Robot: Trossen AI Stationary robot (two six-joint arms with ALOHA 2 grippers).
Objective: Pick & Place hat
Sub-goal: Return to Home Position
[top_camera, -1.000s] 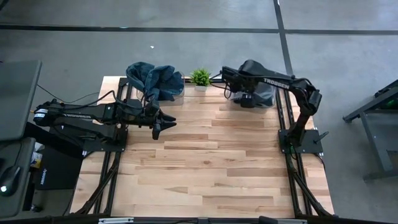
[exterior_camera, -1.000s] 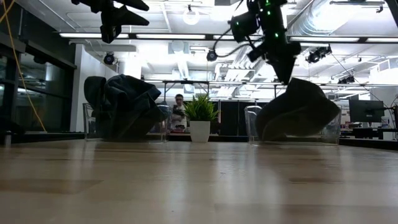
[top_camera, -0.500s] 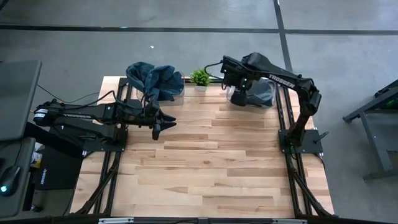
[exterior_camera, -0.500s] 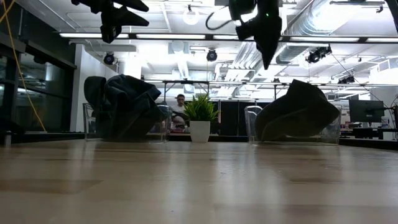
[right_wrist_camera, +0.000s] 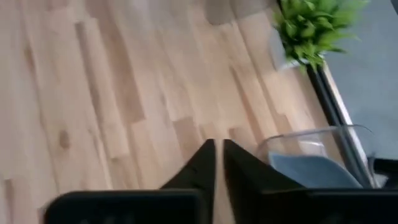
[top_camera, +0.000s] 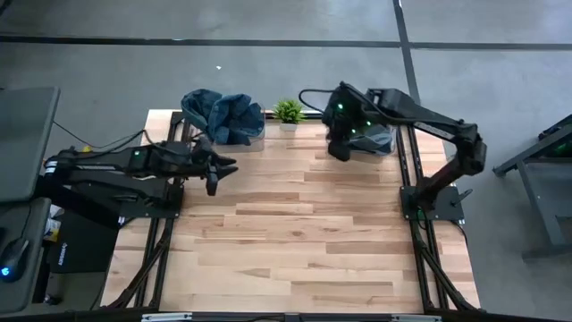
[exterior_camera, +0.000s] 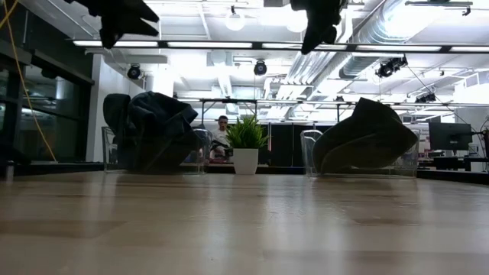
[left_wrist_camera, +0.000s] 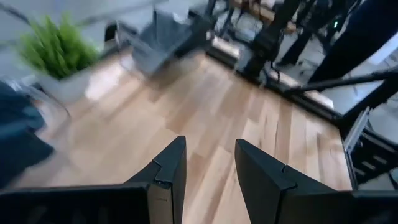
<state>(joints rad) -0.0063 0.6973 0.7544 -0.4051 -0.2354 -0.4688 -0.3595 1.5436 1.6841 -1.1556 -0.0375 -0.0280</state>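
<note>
A dark hat (top_camera: 374, 134) lies crumpled in a clear container (exterior_camera: 309, 156) at the table's far right, and it rises above the rim in the low view (exterior_camera: 367, 137). A blue hat (top_camera: 223, 114) fills a second clear container (exterior_camera: 107, 149) at the far left. My right gripper (top_camera: 338, 150) hangs high above the table, just left of the dark hat's container. It is shut, with nothing between its fingers (right_wrist_camera: 219, 144). My left gripper (top_camera: 212, 186) hovers near the blue hat's container, on its near side, and stands open and empty (left_wrist_camera: 210, 146).
A small potted plant (top_camera: 288, 111) stands at the far edge between the two containers. Bare wooden boards (top_camera: 304, 233) cover the middle and near part of the table. Black frame rails (top_camera: 413, 179) run along both sides. A person (exterior_camera: 221, 130) sits in the room beyond.
My right gripper has come up off the dark hat and moved toward the table's left and slightly toward its near edge. The hat stays in its container. My left gripper has drawn back toward the table's left edge.
</note>
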